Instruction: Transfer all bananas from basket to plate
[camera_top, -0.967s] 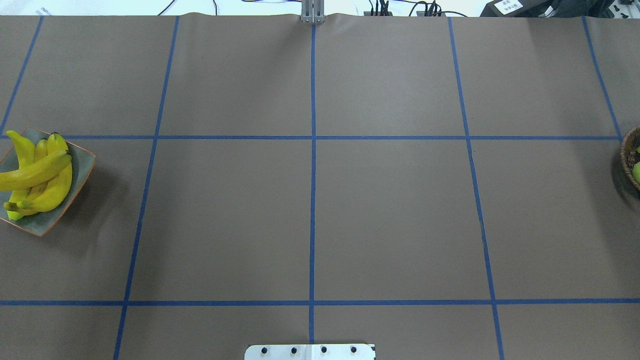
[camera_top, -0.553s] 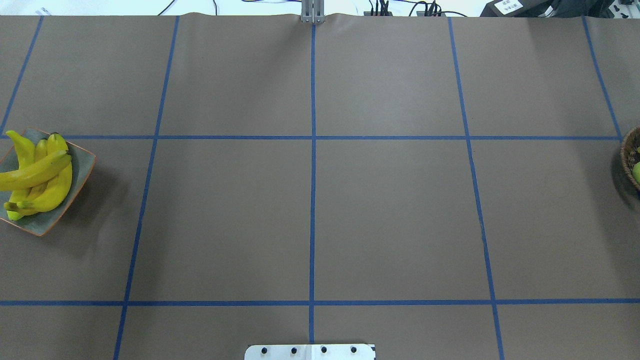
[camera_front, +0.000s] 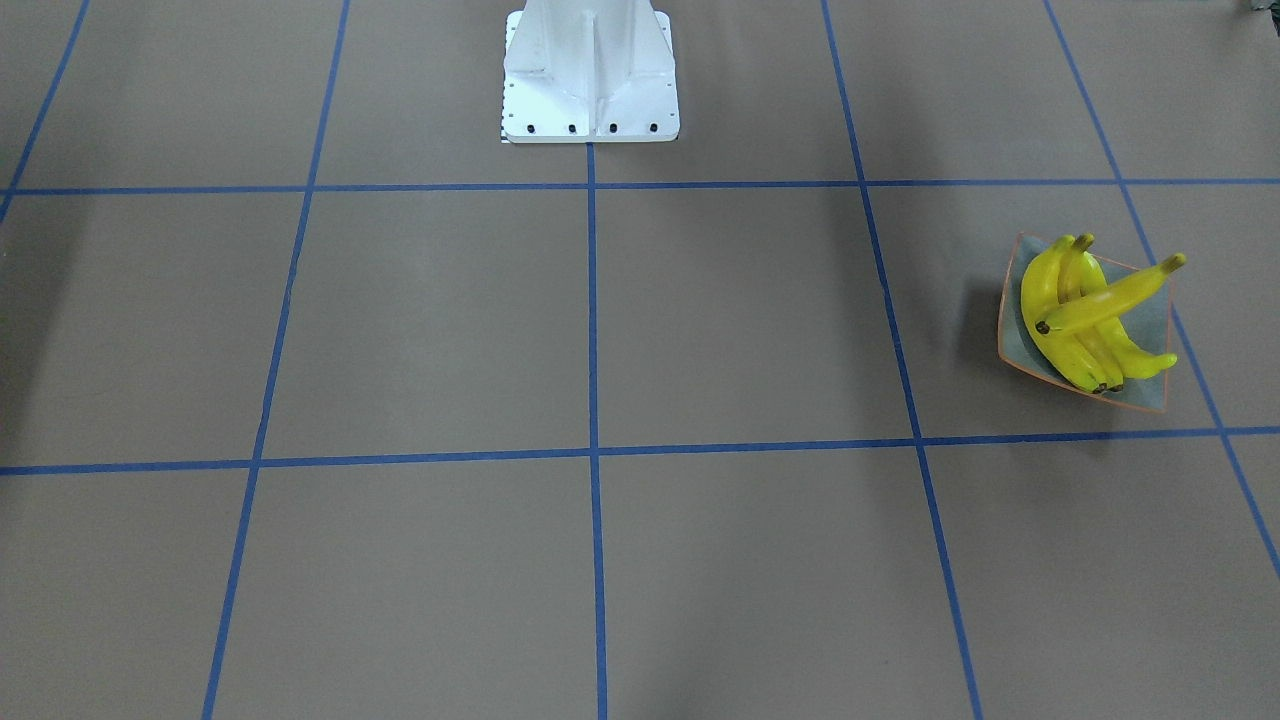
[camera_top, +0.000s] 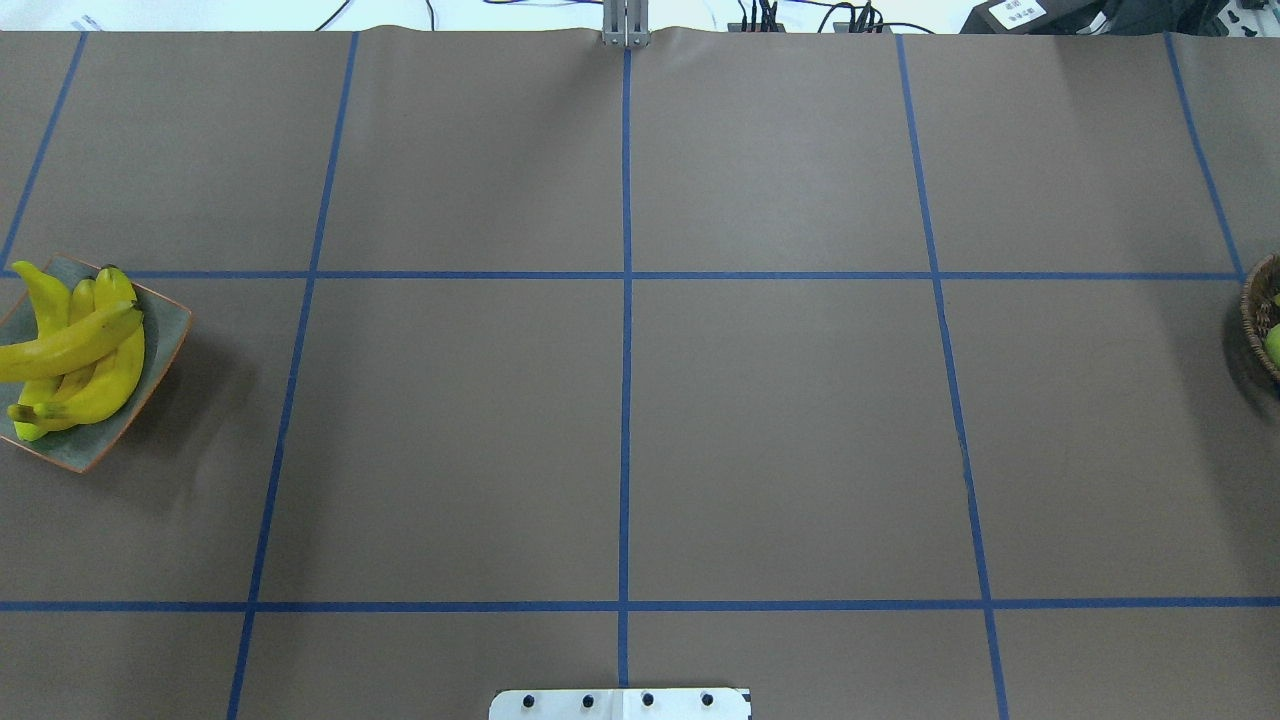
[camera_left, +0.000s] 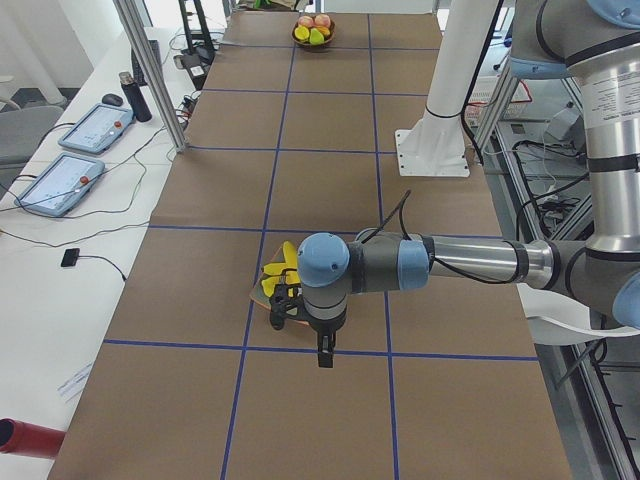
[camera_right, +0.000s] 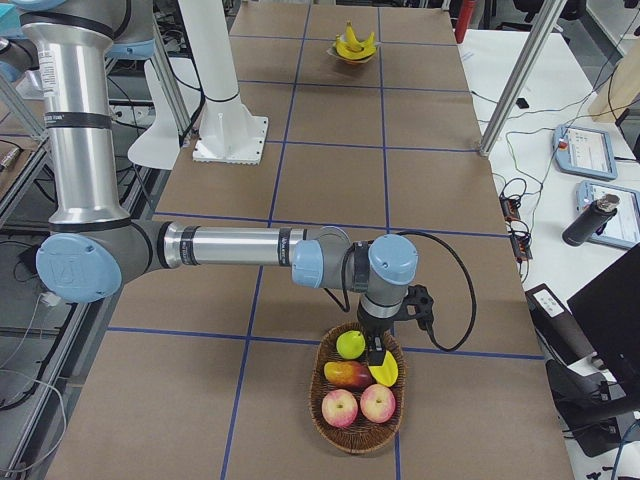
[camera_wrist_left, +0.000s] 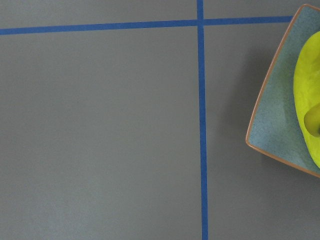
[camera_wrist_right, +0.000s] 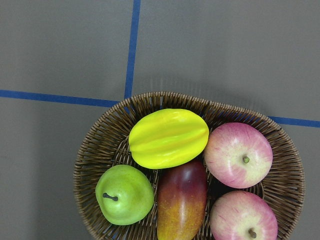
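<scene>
Left tool (camera_left: 325, 356): grip unclear | right tool (camera_right: 377, 352): grip unclear | bananas (camera_top: 90, 345) on plate (camera_top: 168, 325)

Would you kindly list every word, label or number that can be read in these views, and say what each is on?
No text can be read with certainty.
White label on the black box: too small to read.
Printed label on the left arm: blurred, unreadable.
Marking on the right arm: too small to read.
Tablet screens: nothing legible.
The bananas and plate bear no text.
</scene>
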